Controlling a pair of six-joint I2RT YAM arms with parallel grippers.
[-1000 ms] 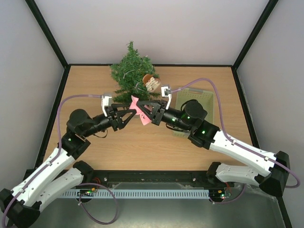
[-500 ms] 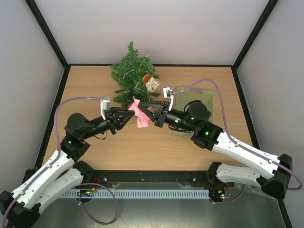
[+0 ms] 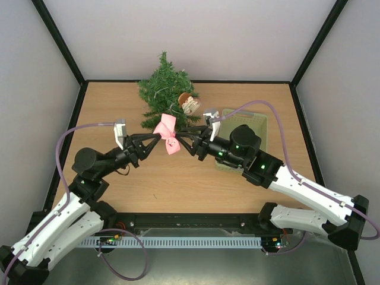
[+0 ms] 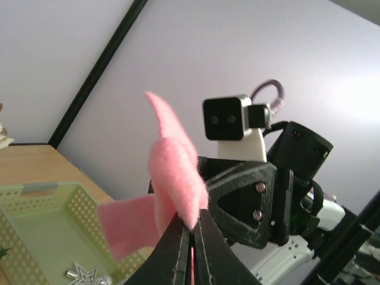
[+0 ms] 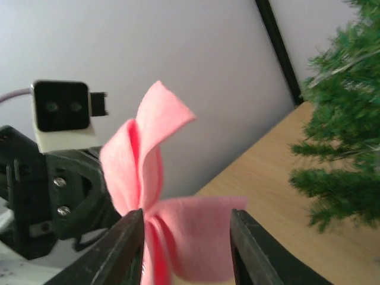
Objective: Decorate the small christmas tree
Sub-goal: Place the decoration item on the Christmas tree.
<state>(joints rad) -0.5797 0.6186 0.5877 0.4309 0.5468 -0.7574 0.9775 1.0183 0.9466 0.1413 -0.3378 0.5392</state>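
Observation:
A pink felt bow hangs in the air between my two grippers, just in front of the small christmas tree. My left gripper is shut on the bow, pinching its edge between closed fingertips. My right gripper faces it from the other side. Its jaws stand open around the bow, one finger touching the knot, the other finger apart from the felt. The tree stands to the right in the right wrist view.
A brown and white ornament hangs on the tree's right side. A pale green basket sits at the right under the right arm, with a silver star inside it. Grey walls close in the table.
The left gripper has shut on the pink bow and the right gripper has opened off it. The bow has moved up and slightly left, toward the tree.

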